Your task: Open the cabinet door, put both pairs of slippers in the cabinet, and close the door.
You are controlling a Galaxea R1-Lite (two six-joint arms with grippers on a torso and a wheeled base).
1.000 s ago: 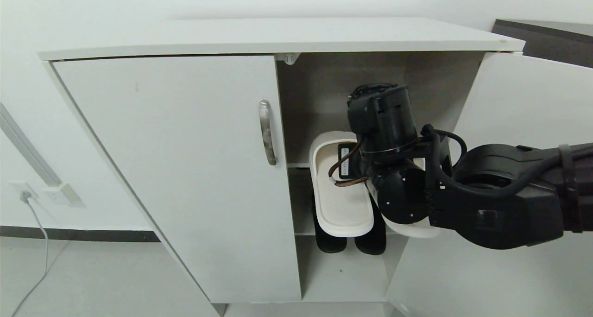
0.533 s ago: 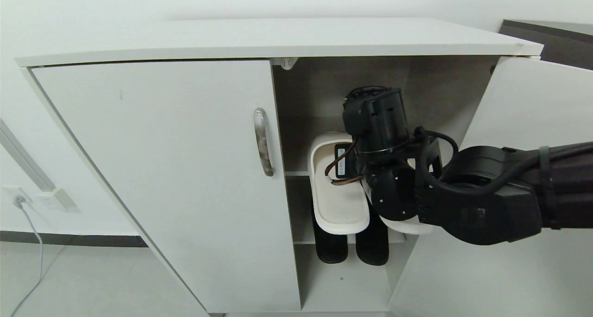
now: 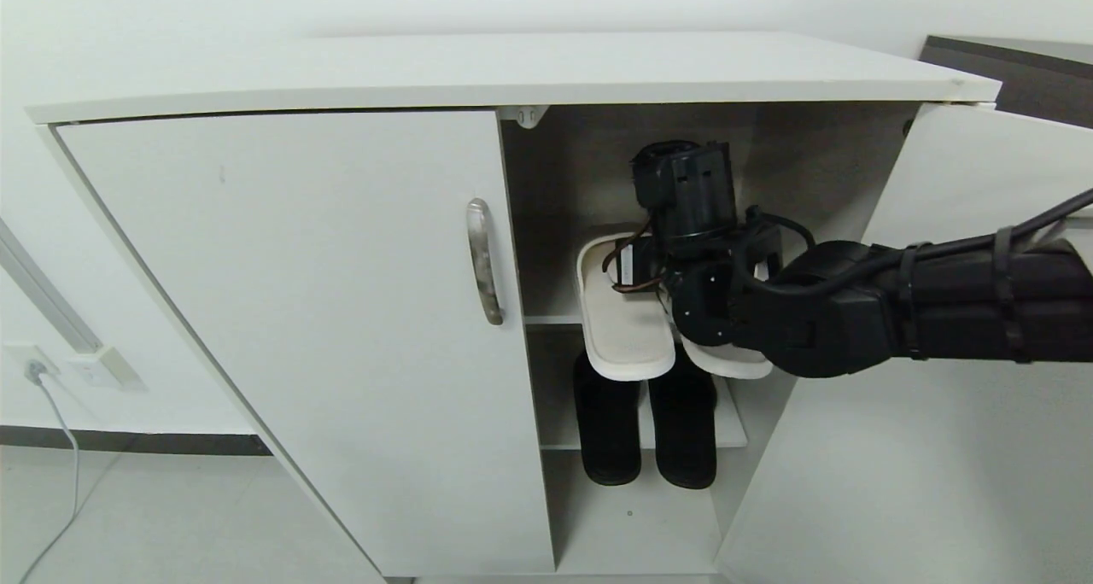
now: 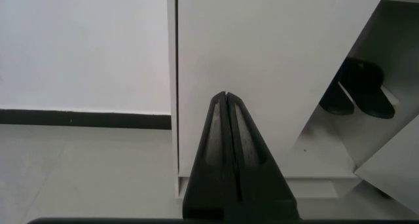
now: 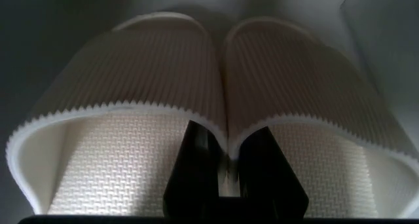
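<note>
While the right gripper [image 5: 228,165] clamps the inner edges of both white slippers [image 3: 626,335] at the cabinet's [image 3: 512,67] upper shelf [image 3: 551,318], the black slippers [image 3: 608,430] lie just below its jaws, and the left gripper [image 4: 226,106], jaws pressed together on nothing, faces the closed door [image 4: 262,54]

Right gripper [image 5: 228,160] outstretched, jaws pinching white slippers [image 5: 147,86]; left gripper [image 4: 226,101] jaws together.
</note>
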